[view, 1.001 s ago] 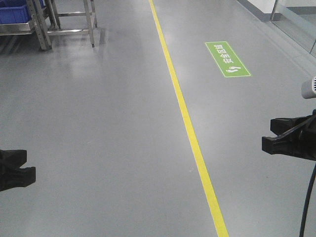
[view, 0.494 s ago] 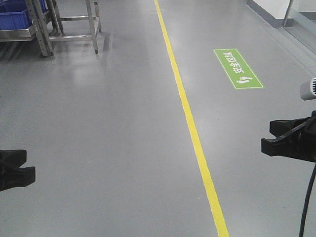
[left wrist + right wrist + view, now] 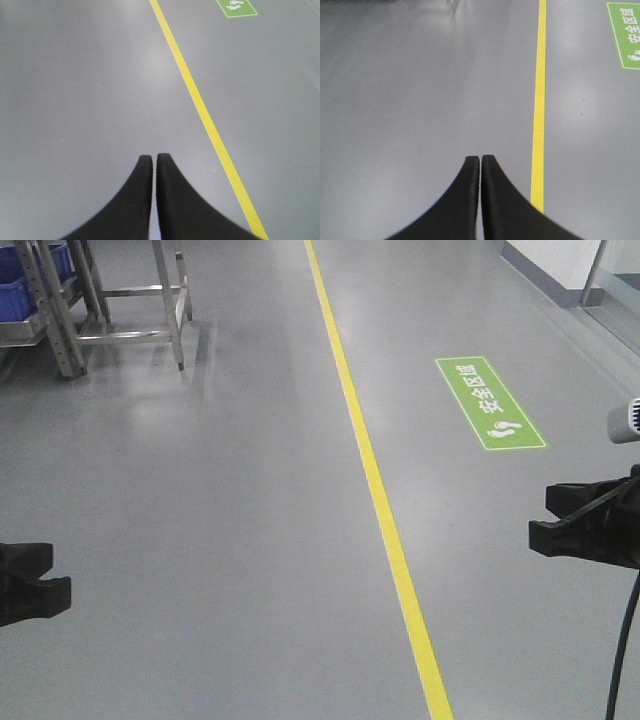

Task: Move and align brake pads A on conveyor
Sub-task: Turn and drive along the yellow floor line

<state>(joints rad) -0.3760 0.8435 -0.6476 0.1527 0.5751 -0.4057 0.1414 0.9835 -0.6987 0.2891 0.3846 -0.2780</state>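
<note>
Your left gripper and right gripper both hang with fingers pressed together, holding nothing, over grey floor crossed by a yellow line beside a green sign; where the brake pads and conveyor are you cannot tell.

Site: factory floor | smooth grey coated floor | yellow lane line running its length | green floor sign, white footprints and characters | steel rack with blue bin, far left | steel stand beside it
</note>
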